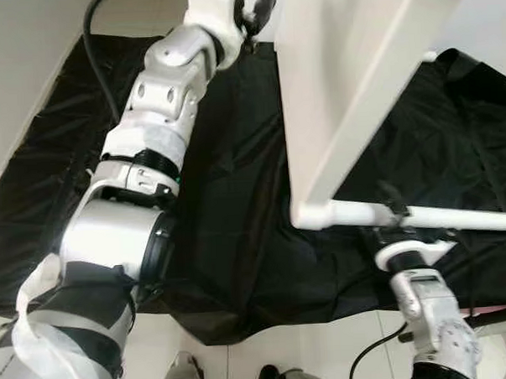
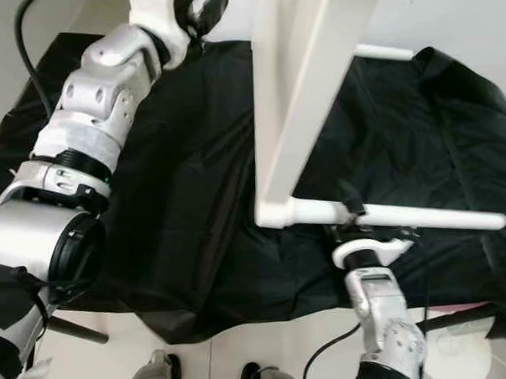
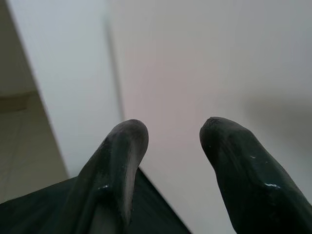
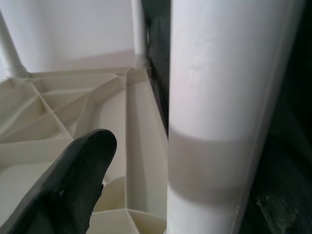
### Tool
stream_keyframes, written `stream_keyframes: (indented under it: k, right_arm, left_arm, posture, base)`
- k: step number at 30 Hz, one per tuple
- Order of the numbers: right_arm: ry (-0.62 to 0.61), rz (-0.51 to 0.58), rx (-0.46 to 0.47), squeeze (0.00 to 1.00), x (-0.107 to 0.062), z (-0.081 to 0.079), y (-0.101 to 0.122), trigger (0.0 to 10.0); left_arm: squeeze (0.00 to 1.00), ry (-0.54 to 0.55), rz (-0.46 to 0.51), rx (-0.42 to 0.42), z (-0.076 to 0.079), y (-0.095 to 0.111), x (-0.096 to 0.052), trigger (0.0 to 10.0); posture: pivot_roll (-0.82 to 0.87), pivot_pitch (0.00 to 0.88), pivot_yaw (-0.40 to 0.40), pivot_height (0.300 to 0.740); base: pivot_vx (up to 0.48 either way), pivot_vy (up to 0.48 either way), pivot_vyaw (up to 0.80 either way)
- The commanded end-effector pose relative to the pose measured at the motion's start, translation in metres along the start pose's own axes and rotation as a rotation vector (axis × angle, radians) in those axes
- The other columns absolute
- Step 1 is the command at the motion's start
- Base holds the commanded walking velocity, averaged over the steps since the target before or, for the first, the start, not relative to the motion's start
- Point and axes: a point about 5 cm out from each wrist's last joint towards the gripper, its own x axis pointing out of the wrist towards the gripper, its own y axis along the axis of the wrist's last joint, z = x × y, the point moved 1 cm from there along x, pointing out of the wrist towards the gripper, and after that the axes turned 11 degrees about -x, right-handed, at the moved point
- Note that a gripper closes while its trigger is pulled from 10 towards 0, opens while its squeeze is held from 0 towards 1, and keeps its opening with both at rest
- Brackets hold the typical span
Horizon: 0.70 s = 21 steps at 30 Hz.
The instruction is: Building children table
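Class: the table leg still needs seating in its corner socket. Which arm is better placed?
Probably the right: the right gripper is at the table leg beside its corner socket. The left gripper is up at the tabletop.

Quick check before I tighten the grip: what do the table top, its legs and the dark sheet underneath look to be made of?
Table top: likely moulded plastic, matte off-white; the right wrist view shows ribbing underneath.
Leg at the right tool: smooth white tube, probably plastic too.
Black sheet: thin fabric or film, creased with a slight sheen.
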Motion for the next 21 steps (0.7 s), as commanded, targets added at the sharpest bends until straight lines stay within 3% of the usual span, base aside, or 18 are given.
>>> stream_keyframes:
  k: [1,5,12,13,14,17,21]
  right_arm:
    - [-0.166,-0.023,0.130,0.00,-0.060,0.041,-0.032,10.0]
    - [-0.201,-0.051,0.162,0.00,-0.105,0.049,-0.030,10.0]
    - [-0.142,-0.111,0.139,0.00,-0.124,0.042,-0.030,10.0]
    - [-0.245,-0.148,0.081,0.00,-0.147,0.060,-0.031,10.0]
    - [-0.280,-0.154,0.064,0.00,-0.155,0.066,-0.031,10.0]
    - [-0.298,-0.158,0.058,0.00,-0.161,0.070,-0.031,10.0]
    - [-0.185,-0.141,0.076,0.00,-0.158,0.063,-0.030,10.0]
  left_arm:
    - [0.00,0.001,0.013,0.026,0.007,0.003,0.003,10.0]
    - [0.00,-0.023,0.012,0.026,0.015,0.006,0.009,10.0]
    - [0.00,-0.034,0.018,0.031,0.018,0.009,0.012,10.0]
    - [0.00,-0.035,0.027,0.032,0.020,0.011,0.013,10.0]
    - [0.00,-0.035,0.030,0.031,0.021,0.012,0.014,10.0]
    - [0.00,-0.035,0.032,0.032,0.021,0.013,0.014,10.0]
    - [0.00,-0.038,0.041,0.024,0.022,0.016,0.016,10.0]
  posture:
    - [0.06,0.211,-0.061,0.740]
    - [0.04,0.219,-0.038,0.740]
    - [0.02,0.223,-0.028,0.740]
    - [0.01,0.224,-0.026,0.740]
    - [0.01,0.224,-0.026,0.740]
    - [0.01,0.227,-0.022,0.740]
    - [0.00,0.226,-0.017,0.740]
  base:
    - [0.000,0.000,0.00]
    - [0.000,0.000,0.00]
    - [0.000,0.000,0.00]
    - [0.000,0.000,0.00]
    - [0.000,0.000,0.00]
    - [0.000,0.000,0.00]
    - [0.000,0.000,0.00]
